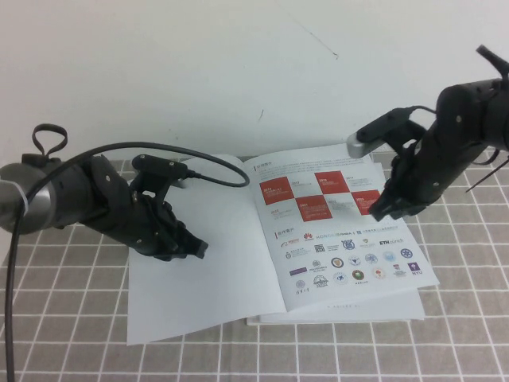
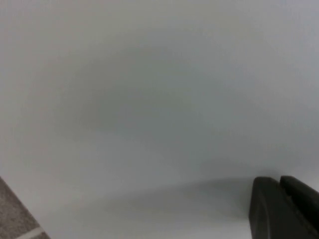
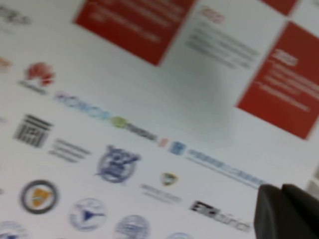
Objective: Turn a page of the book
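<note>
- White book (image 1: pixel 318 239) lay open on the checked cloth (image 1: pixel 461 334).
- Blank page (image 1: pixel 207 270) lay flat under the left gripper (image 1: pixel 195 248), fingers together.
- Right gripper (image 1: pixel 386 208), fingers together, hovered by the red squares (image 1: pixel 318 195).

Soft even light, blurred wrist views
</note>
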